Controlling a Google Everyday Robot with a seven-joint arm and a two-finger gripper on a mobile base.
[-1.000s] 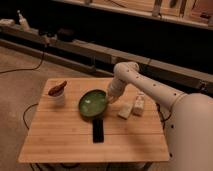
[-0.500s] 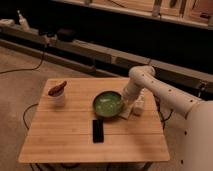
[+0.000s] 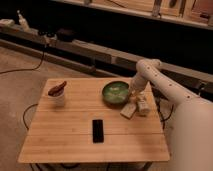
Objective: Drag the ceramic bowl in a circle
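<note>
the pincer [image 3: 133, 93] is pressed together at the right rim of the ceramic bowl [image 3: 116, 93], on the far right part of the desk [image 3: 65, 142]. two pale blocks [image 3: 135, 108] lie just beside it, the black phone [image 3: 98, 130] nearer, the white cup [image 3: 57, 95] far left.

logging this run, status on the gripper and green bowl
Gripper shut, at the green bowl's right rim. Bowl flat on the table. Two small blocks close by, front right.
</note>
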